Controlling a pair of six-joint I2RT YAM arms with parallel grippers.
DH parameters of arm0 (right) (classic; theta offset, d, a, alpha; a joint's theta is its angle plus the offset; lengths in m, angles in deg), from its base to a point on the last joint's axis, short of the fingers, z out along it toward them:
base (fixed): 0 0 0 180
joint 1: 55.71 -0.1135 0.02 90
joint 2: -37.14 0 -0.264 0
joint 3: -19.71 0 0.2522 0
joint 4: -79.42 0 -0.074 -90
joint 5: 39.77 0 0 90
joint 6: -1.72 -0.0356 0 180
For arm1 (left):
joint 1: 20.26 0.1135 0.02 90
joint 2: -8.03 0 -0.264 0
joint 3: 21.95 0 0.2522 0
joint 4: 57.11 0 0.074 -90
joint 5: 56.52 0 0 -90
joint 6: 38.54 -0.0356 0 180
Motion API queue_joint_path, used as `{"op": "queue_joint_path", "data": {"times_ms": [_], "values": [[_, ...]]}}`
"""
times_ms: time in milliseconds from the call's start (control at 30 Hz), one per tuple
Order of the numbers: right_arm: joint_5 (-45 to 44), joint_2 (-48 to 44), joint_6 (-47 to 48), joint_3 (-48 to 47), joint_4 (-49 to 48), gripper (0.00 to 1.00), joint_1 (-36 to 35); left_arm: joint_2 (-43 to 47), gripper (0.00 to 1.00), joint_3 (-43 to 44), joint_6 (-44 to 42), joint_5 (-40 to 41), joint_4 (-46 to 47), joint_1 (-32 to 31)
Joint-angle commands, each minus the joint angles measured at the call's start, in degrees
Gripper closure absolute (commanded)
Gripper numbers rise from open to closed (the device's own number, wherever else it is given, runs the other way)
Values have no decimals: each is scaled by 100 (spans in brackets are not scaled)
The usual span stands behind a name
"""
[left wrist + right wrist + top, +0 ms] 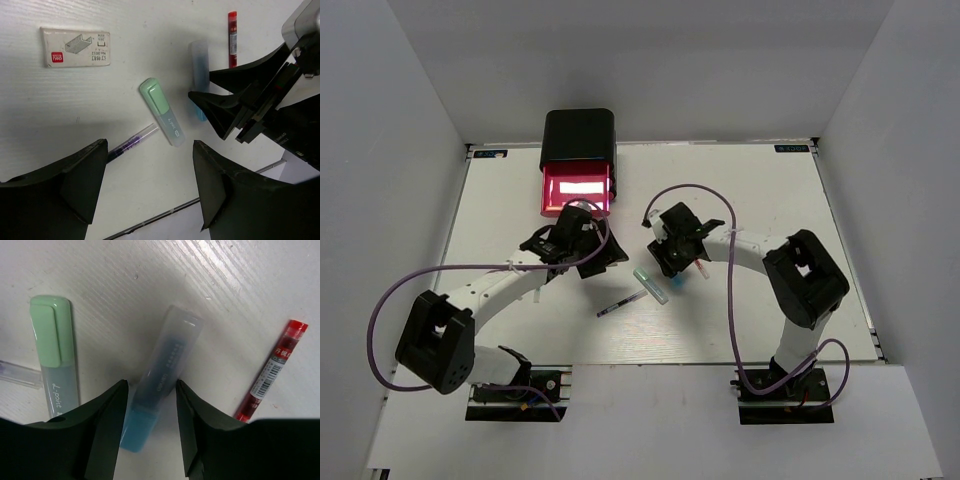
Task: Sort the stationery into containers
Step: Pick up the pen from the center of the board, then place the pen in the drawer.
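R claw [151, 390] straddles blue marker [165, 360], which lies flat on worktop [100, 270] betw. green marker [52, 350] & red refill tube [272, 370]; fingers sit right at its sides, can't tell if pinching. L claw [150, 146] hangs spread wide above pen [132, 142].

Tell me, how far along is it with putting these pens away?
Early days, it seems. Done: one pink drawer of the black box stands open; its contents I cannot make out. In hand: the right claw straddles the blue marker, not yet lifted. Left: the green marker, the thin pen, the red tube and the white packet all lie loose.
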State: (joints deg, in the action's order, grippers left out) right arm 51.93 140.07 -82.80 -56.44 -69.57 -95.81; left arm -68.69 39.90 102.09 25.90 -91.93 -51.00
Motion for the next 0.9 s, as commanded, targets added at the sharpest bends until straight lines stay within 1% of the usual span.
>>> {"op": "queue_joint_path", "data": {"times_ms": [0,67,133,167,200,267,300,333,400,433,467,500,533,567,600,667,700,767,833,867], "values": [[85,121,-187,-133,120,51,63,70,21,139,306,440,-135,-169],[112,174,-187,-185,164,51,63,70,21,78,368,502,-135,-239],[296,245,-196,-221,217,57,116,70,21,25,421,563,-135,-371],[349,279,-83,-230,234,62,116,70,21,24,473,564,-135,-371],[506,245,-38,-247,252,72,142,70,21,-45,474,634,-135,-432],[691,166,330,-326,200,81,160,193,20,-142,544,695,-135,-502],[875,70,627,-361,182,88,186,246,20,-221,614,696,-135,-503],[972,-53,804,-422,182,92,178,307,20,-396,702,748,-66,-503],[1419,-307,1558,-747,147,99,186,527,20,-677,781,749,13,-503],[1526,-370,1753,-809,77,100,186,597,22,-757,782,801,92,-503],[1701,-432,1921,-975,24,100,169,676,22,-836,842,801,93,-503],[1938,-511,2340,-1168,-124,100,178,825,25,-976,843,853,145,-503],[2036,-555,2475,-1370,-178,100,169,896,30,-1030,904,854,146,-503],[2167,-555,2650,-1477,-205,100,160,966,33,-1083,905,915,146,-503],[2290,-529,2756,-1834,-257,100,151,1036,36,-1153,905,916,146,-503],[2527,-354,2845,-2100,-381,100,151,1239,43,-1206,905,968,146,-503],[2677,-301,2862,-2528,-433,100,151,1300,43,-1206,905,1029,76,-503],[2888,15,2915,-2812,-469,100,116,1467,44,-1259,905,1082,14,-503],[3151,191,2941,-3400,-504,100,81,1582,44,-1329,957,1083,-47,-503],[3205,453,2924,-3533,-574,100,46,1643,44,-1381,957,1083,-108,-503]]}}
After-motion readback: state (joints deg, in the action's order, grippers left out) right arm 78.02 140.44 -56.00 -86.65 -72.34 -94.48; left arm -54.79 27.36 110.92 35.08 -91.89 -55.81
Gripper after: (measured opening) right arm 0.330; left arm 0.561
